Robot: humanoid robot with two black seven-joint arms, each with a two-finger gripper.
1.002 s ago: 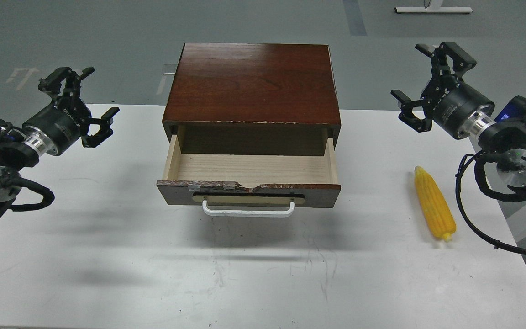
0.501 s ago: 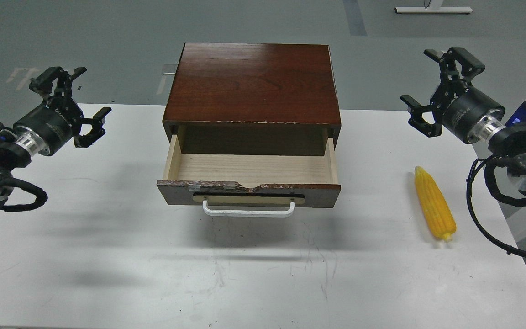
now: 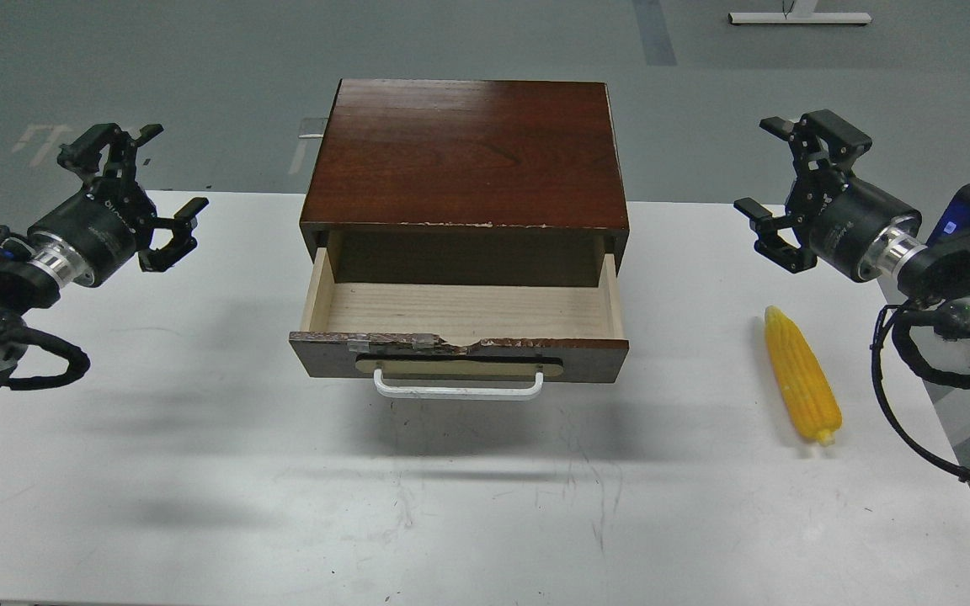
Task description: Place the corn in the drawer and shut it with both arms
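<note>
Yellow and bumpy, one toy corn cob (image 3: 802,386) is lying on the white table (image 3: 199,471), well to the right of the single drawer (image 3: 460,316) and below the right gripper (image 3: 775,194). Two black grippers are hovering above the table, one at each side: the left gripper (image 3: 146,183) is holding its fingers spread apart around nothing, and the right one is doing likewise. The drawer is standing pulled out of its reddish-brown wooden box (image 3: 464,156), its pale wood floor showing bare (the chipped dark front is carrying one white bar handle (image 3: 458,386)). The table is showing scuffs and soft shadows; behind it a grey floor (image 3: 199,59) is stretching back.
</note>
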